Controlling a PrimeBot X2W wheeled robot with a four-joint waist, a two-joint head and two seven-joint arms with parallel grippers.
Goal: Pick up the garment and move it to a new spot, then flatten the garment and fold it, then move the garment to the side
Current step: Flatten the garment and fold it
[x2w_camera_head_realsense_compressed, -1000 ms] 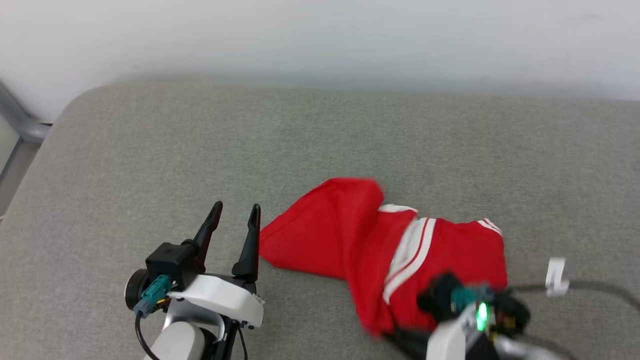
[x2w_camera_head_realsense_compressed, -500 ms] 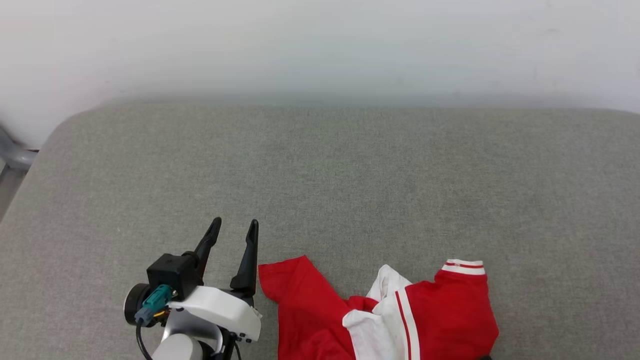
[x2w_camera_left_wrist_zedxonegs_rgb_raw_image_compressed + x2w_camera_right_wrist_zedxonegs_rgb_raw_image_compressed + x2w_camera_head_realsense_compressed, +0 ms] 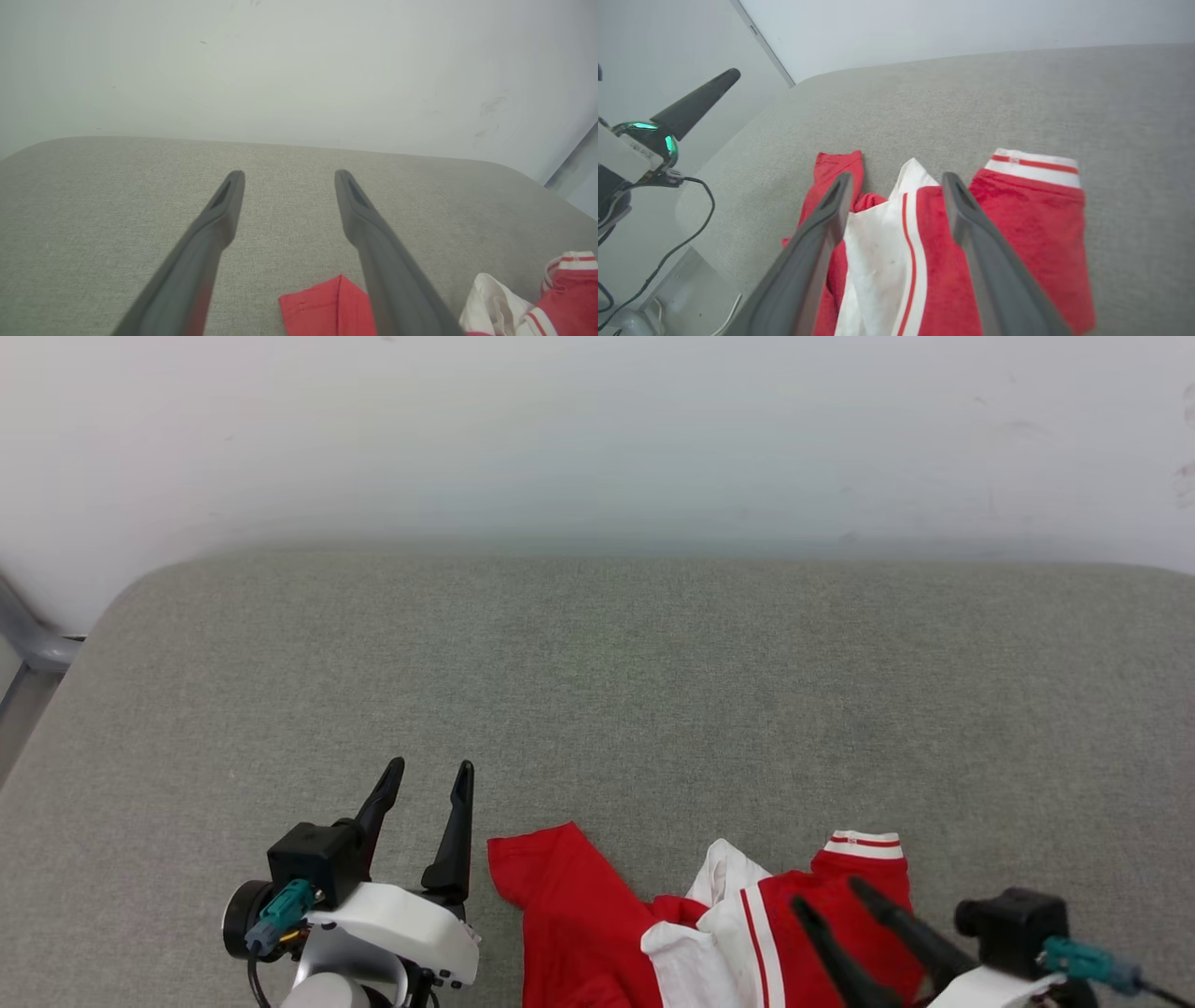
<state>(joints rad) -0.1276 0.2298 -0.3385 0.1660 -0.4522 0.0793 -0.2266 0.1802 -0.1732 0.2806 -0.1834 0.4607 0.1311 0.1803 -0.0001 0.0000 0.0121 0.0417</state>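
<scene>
Right tool gapes above the crumpled garment; left tool spread, empty, beside it.

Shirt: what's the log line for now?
garment: crumpled on cushion | left gripper jaws: open, empty | right gripper jaws: open over garment

Garment lower part cut off at bottom edge.

Garment lies crumpled at bottom centre on grey padded surface, cut by the frame's bottom edge: red body, white sleeve, striped cuff at its upper right. Left gripper, lower left, fingers apart, just beside the red edge. Right gripper, lower right, fingers spread over the red cloth; contact unclear. White wall across top.
</scene>
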